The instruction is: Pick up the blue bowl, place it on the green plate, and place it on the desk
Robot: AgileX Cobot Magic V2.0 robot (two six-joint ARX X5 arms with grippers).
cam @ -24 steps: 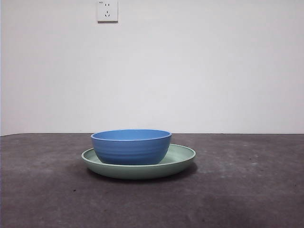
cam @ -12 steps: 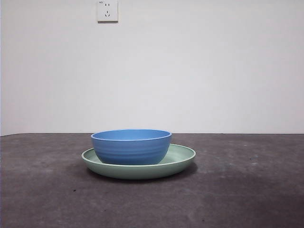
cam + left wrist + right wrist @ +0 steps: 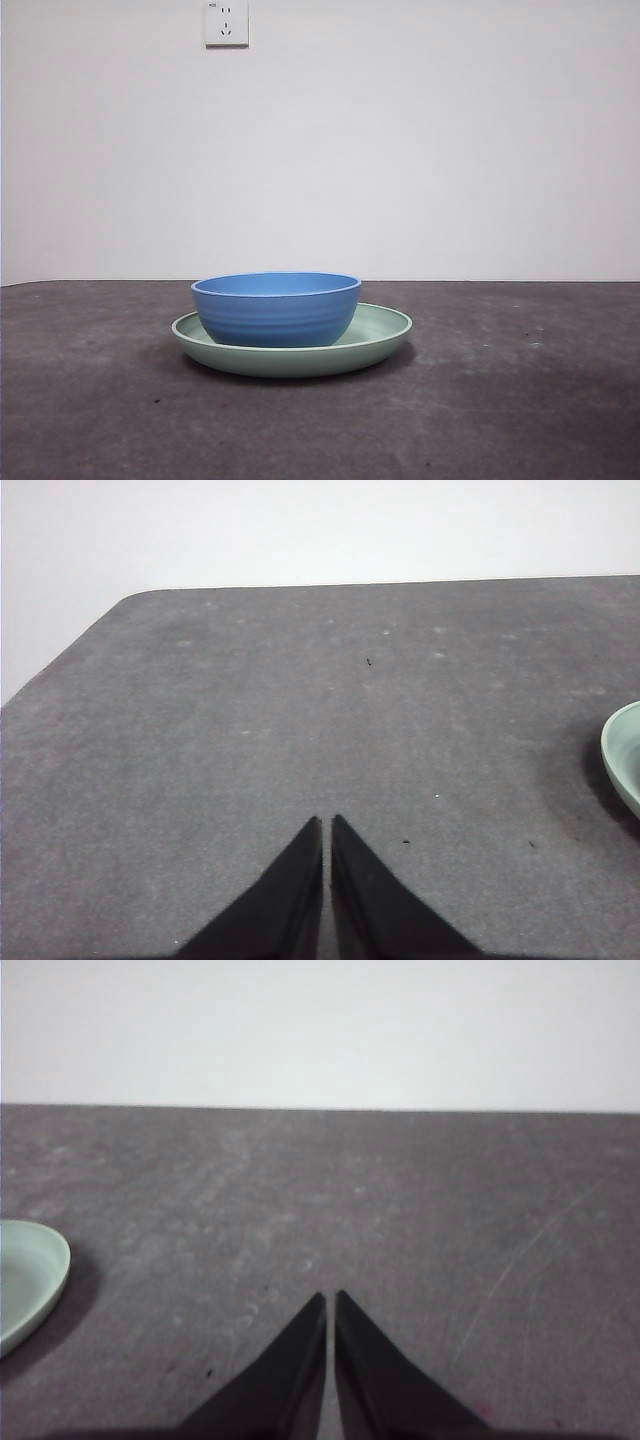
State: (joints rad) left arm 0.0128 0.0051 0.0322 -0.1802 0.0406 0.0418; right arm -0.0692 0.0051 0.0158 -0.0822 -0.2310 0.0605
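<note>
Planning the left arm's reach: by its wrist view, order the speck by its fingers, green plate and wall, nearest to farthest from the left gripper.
1. Speck, on the desk just ahead of the left gripper.
2. Green plate, farther, off to the side.
3. Wall, beyond the desk's far edge.

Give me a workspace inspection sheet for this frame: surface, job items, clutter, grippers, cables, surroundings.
Surface: the desk, dark grey-brown, mottled, with a few small specks.
Job's things: the blue bowl sits upright in the green plate, left of the plate's centre; the plate lies flat on the desk.
Clutter: nothing seen.
Grippers: left gripper jaws shut, holding nothing, over bare desk with the plate's rim at the edge of its view; right gripper jaws shut, holding nothing, likewise apart from the plate. Neither shows in the front view.
Cables: nothing seen.
Surroundings: plain white wall behind the desk, with a white wall socket high up.
</note>
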